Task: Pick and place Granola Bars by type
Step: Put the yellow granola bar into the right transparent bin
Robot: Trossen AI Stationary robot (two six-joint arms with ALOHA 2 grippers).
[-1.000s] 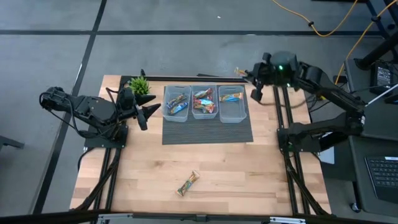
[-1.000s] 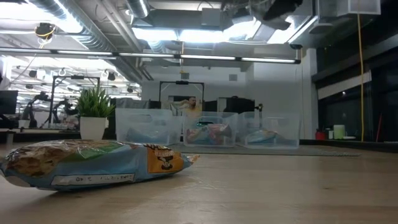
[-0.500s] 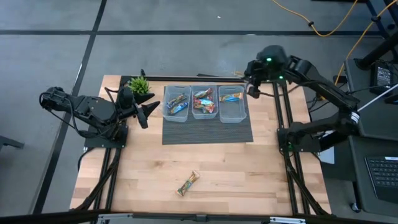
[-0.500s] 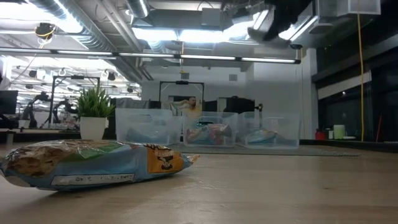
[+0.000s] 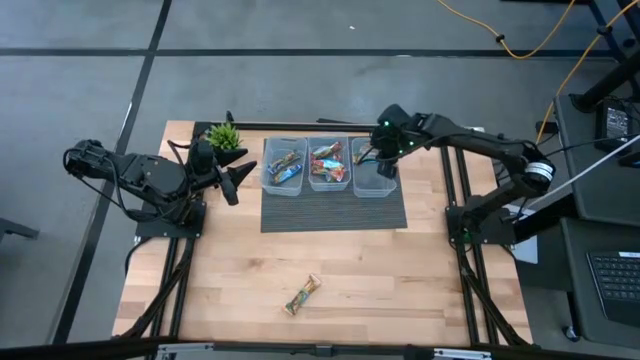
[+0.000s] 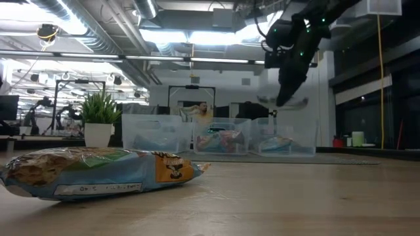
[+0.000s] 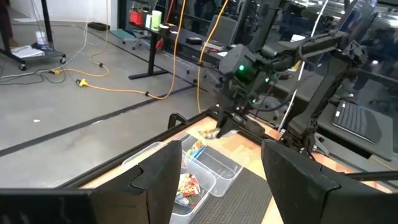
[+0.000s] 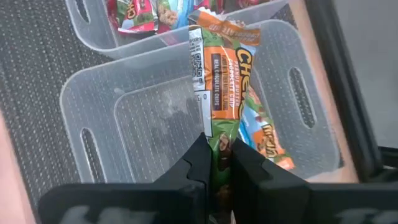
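Observation:
Three clear bins stand in a row on a dark mat. The left bin (image 5: 284, 167) and middle bin (image 5: 329, 165) hold several granola bars, and the right bin (image 5: 374, 170) holds an orange one (image 8: 264, 134). My right gripper (image 5: 386, 166) hangs over the right bin, shut on an orange-and-green bar (image 8: 219, 87); the low view shows it (image 6: 283, 98) well above the bins. One blue-tan bar (image 5: 302, 295) lies flat on the bare wood near the near edge. My left gripper (image 5: 245, 178) waits open beside the plant, touching nothing. My right gripper pinches the orange-and-green bar between its two fingers at one end (image 8: 218, 163). The fingers come from above, slanting down. The rest of the wrapper reaches out past the fingertips. The bar is lifted clear, over the right bin (image 8: 155, 118).
A small potted plant (image 5: 224, 137) stands at the far left corner, close to my left arm. The mat (image 5: 335, 210) covers the far middle. Metal frame rails run along both sides of the table. Open wood lies between the mat and the near edge around the lone bar (image 6: 98, 172).
My right gripper has carried the bar down from high above the table's far side. It has come down over the right bin and has stayed shut on the bar.

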